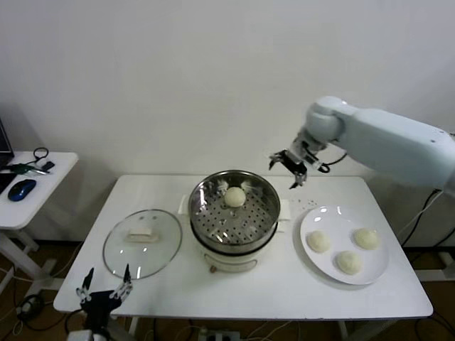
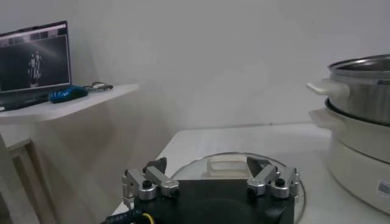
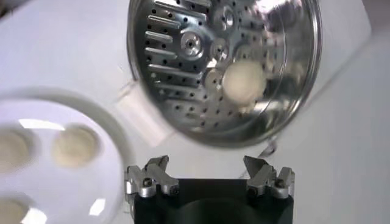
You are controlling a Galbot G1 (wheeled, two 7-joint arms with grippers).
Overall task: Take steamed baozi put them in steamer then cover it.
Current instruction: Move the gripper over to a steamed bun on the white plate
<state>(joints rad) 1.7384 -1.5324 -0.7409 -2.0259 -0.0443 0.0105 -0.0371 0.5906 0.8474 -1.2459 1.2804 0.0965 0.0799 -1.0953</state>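
Nearest the head camera, the left claw (image 1: 105,290) hangs with its fingers spread at the front left corner of the worktop (image 1: 270,288), empty and parked just short of the glass lid (image 1: 142,242). By the look of things the task is about a quarter done: one bun is in the pot, three are still to be moved, and the lid has yet to go on. Largest of the task's things, the steamer (image 1: 233,213) stands at the middle of the worktop, a shiny steel pot on a white base, its perforated tray bare and bright except for the single bun. The lid lies flat on the worktop toward the left edge, just beside the steamer, its cream handle facing up. A white plate (image 1: 345,244) sits toward the right edge, near the steamer but not touching it. The right claw (image 1: 294,165) is up in the air over the back edge, between the steamer and the plate, its fingers wide apart and holding nothing; I judge it is free for the next pick. Smallest are the baozi: one (image 1: 234,197) rests on the tray toward the steamer's back wall, and three (image 1: 348,261) lie apart from each other on the plate, all smooth, cream-white, domed and apparently undented.
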